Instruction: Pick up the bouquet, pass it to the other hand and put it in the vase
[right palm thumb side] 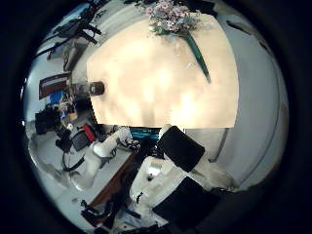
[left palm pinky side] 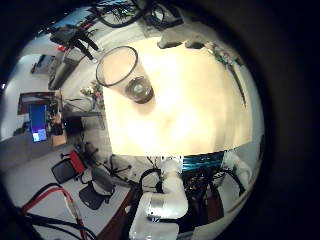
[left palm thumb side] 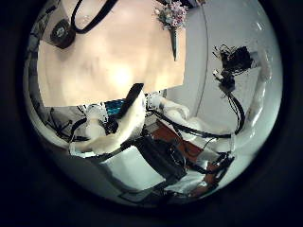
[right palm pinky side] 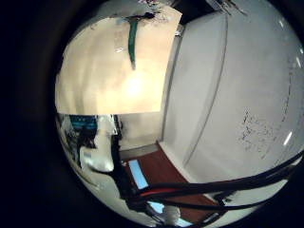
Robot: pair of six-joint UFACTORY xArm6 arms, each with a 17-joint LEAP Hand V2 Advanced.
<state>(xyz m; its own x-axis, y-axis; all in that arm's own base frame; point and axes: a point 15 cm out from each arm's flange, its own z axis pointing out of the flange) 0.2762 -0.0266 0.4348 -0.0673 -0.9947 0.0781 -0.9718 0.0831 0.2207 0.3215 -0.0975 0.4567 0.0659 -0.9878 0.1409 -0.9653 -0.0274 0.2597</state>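
Note:
The bouquet [right palm thumb side: 175,19] lies flat on the table [right palm thumb side: 156,83] close to a corner, its flower head at the edge and its long stem [right palm thumb side: 200,54] pointing inward. It shows again as the bouquet [left palm thumb side: 173,19] and as a stem [right palm pinky side: 131,40]. A clear glass vase [left palm pinky side: 125,72] stands upright near the table's other end, large in the left little finger side view and small in the right thumb side view. Both palms look down from well above the table [left palm pinky side: 190,100], the left one fairly near the vase. Nothing lies in front of either palm.
Robot arm bodies [left palm pinky side: 165,205] [left palm thumb side: 114,123] stand by the table's near edge. A desk with a lit screen [left palm pinky side: 38,120] and chairs [left palm pinky side: 70,168] are beside the table. A plain wall [right palm pinky side: 218,85] runs along the bouquet's side.

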